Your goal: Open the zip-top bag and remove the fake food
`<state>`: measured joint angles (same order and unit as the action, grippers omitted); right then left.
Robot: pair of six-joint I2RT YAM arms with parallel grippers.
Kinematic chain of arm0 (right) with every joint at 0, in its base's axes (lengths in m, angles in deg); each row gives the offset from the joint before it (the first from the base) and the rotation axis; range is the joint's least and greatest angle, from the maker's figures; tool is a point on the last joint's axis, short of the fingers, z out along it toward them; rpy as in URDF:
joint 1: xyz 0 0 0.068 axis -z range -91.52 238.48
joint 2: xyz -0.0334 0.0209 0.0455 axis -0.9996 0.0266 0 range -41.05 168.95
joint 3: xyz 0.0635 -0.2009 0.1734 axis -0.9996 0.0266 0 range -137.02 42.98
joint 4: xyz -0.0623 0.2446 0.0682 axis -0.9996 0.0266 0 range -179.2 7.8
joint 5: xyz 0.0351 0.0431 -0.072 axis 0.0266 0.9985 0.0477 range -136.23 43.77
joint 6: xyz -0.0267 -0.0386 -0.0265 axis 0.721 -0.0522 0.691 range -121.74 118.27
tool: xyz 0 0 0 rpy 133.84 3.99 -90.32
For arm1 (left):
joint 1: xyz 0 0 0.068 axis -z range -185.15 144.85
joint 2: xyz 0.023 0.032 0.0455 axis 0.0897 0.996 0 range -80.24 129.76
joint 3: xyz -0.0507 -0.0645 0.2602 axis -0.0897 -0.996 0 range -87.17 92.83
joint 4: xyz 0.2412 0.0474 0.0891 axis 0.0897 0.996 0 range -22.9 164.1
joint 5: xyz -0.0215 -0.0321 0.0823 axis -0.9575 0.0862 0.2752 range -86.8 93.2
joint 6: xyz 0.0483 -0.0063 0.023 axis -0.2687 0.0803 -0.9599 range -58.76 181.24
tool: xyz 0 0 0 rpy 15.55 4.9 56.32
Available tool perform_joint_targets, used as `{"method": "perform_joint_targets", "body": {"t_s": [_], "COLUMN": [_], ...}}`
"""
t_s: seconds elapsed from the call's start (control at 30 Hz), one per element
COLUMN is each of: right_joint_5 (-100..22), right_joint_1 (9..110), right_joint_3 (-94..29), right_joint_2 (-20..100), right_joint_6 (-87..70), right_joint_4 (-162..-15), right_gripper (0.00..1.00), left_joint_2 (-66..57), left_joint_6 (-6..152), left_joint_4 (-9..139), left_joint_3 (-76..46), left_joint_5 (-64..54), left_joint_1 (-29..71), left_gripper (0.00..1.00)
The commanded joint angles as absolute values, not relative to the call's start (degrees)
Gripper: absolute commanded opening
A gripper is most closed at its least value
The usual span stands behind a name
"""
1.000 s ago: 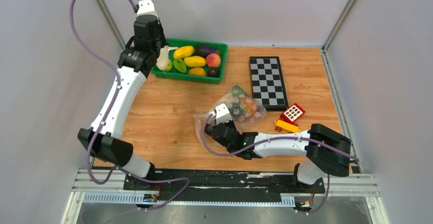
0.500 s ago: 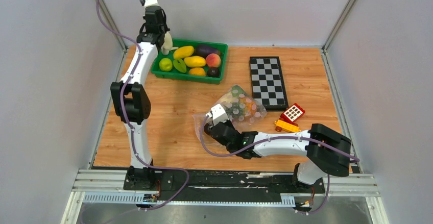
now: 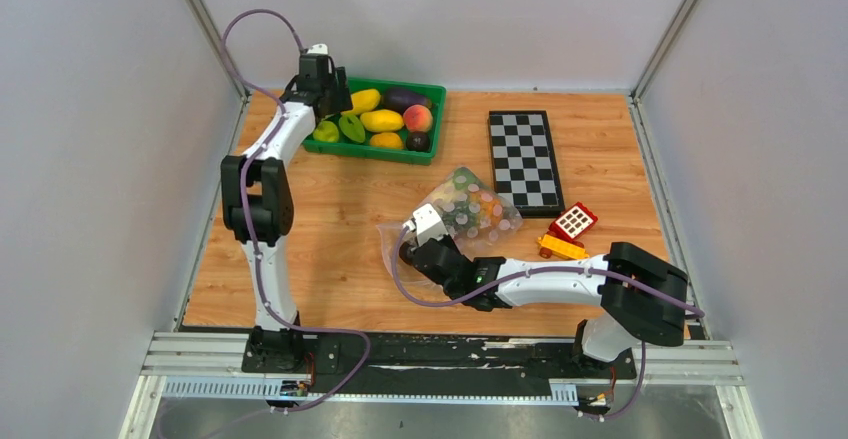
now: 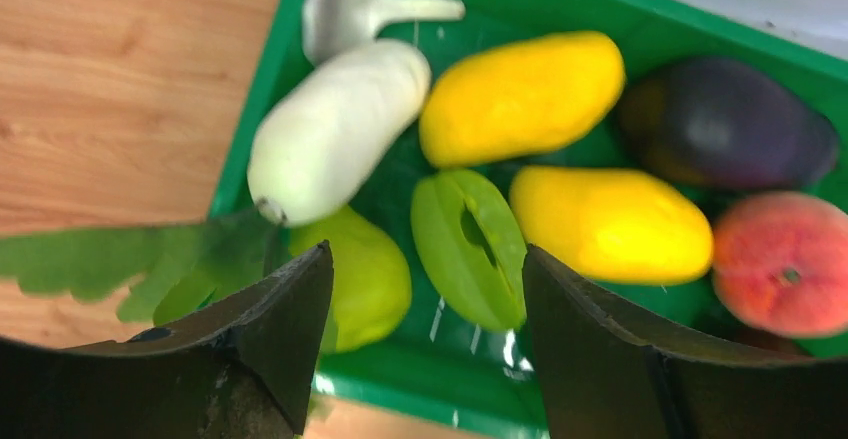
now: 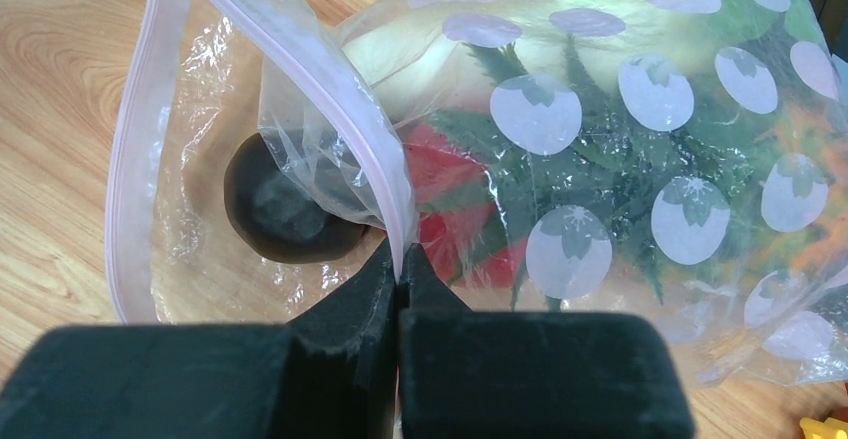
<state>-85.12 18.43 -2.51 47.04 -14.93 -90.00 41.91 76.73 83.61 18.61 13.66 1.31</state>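
Hovering over the near-left corner of the green plastic tray (image 4: 700, 29), the left gripper (image 4: 425, 259) has its black jaws wide apart with nothing between them. Directly beyond its fingers the long white plastic radish (image 4: 335, 129) lies inside the tray, resting against the green toy pear (image 4: 370, 279) and a yellow fruit (image 4: 520, 99). A flat leafy green piece (image 4: 130, 259) sits at the radish's near end and hangs out over the tray wall; attached or only touching, cannot tell. A small white mushroom-shaped piece (image 4: 345, 14) sits at the far corner. The purple eggplant (image 4: 730, 124) and peach (image 4: 785, 264) fill the right side.

The right gripper (image 5: 400, 269) is clamped tight on the pink zip strip (image 5: 330, 99) of the clear dotted zip-top bag (image 5: 620, 109), pinching one lip. Likely purpose: lifting that lip holds the mouth gaping and pins the floppy pouch so the other arm can reach in. The bag lies mid-table on the wooden top (image 3: 330, 219), just beside the black-and-white chessboard (image 3: 522, 159), with the red-yellow block car (image 3: 570, 229) near it.

More fake food remains inside the bag: something red (image 5: 450, 199), dark green leafy shapes and a pale piece. A dark round object (image 5: 285, 209) sits near the mouth; what it is I cannot tell.

Judgement: partway done, the bag is open and some pieces are out, more to fetch.
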Motion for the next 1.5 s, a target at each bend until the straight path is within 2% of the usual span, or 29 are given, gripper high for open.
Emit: {"method": "perform_joint_targets", "body": {"t_s": [0.0,0.13,0.4,0.67,0.93,1.13,1.33,1.47], "right_joint_5": [-85.07,-85.74,-87.94,-87.55,-86.34,-85.47,-84.11,-83.44], "right_joint_1": [18.55,18.52,18.52,18.53,18.59,18.55,18.58,18.55], "right_joint_3": [-4.45,-4.73,-5.09,-5.48,-6.99,-8.19,-8.60,-8.57], "right_joint_2": [45.02,44.13,42.29,40.73,39.73,39.68,38.78,38.58], "right_joint_6": [-14.61,-14.48,-14.97,-17.38,-20.32,-22.69,-23.92,-24.42], "right_joint_4": [-89.78,-89.42,-86.73,-85.34,-81.75,-78.97,-77.99,-77.78], "right_gripper": [0.00,0.00,0.00,0.00,0.00,0.00,0.00,0.00], "left_joint_2": [29.18,22.02,3.46,-12.15,-25.58,-27.14,-22.01,-17.49], "left_joint_6": [80.10,83.76,87.52,89.87,94.45,94.26,89.54,87.86], "left_joint_4": [87.02,89.92,91.86,93.47,89.47,81.30,72.45,66.72], "left_joint_3": [16.59,9.97,-11.01,-26.42,-41.29,-49.15,-51.66,-53.18], "left_joint_5": [6.30,0.81,-0.66,-0.30,0.55,2.04,5.92,7.76], "left_joint_1": [1.34,1.96,8.08,14.42,25.58,34.08,41.90,43.19], "left_gripper": [0.78,0.82,0.85,0.85,0.82,0.80,0.79,0.79]}}
